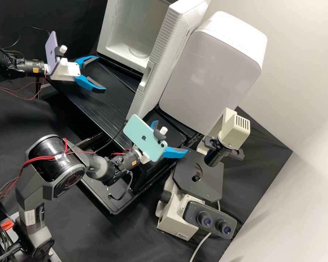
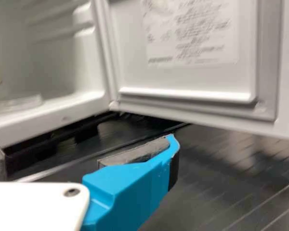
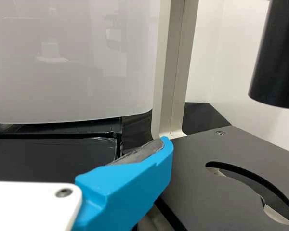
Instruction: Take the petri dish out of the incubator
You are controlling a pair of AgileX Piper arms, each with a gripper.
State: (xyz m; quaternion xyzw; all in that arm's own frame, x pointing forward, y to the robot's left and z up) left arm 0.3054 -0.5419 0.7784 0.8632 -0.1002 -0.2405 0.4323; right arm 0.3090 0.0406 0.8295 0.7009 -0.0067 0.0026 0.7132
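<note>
- The petri dish (image 1: 138, 50) lies on the floor of the incubator (image 1: 116, 25), well inside the chamber and to the right, close to the hinge side. It is not yet touched.
- The left gripper (image 1: 98, 72) hangs above the black ridged platform (image 1: 109, 105), left of the chamber mouth. Its jaws are spread wide and hold nothing. A reach from this height could catch the raised white sill at the front of the chamber, because the dish sits low behind it.
- The dish is clear and shallow against a white floor, so its rim is hard to judge. A grip that closes too high would likely take the lid alone, and one that closes too low would scrape the floor.
- The open door (image 1: 211, 72) stands just right of the entry path. A finger drifting right could knock it, swinging it or narrowing the gap.
- A tilted pull-out could let the lid slide off or drop the dish over the sill onto the platform.
- The right gripper (image 1: 170, 140), which looks parted and empty, sits near the door's lower edge and just left of the microscope stage (image 1: 204, 182). A careless sweep there could strike either one.
</note>
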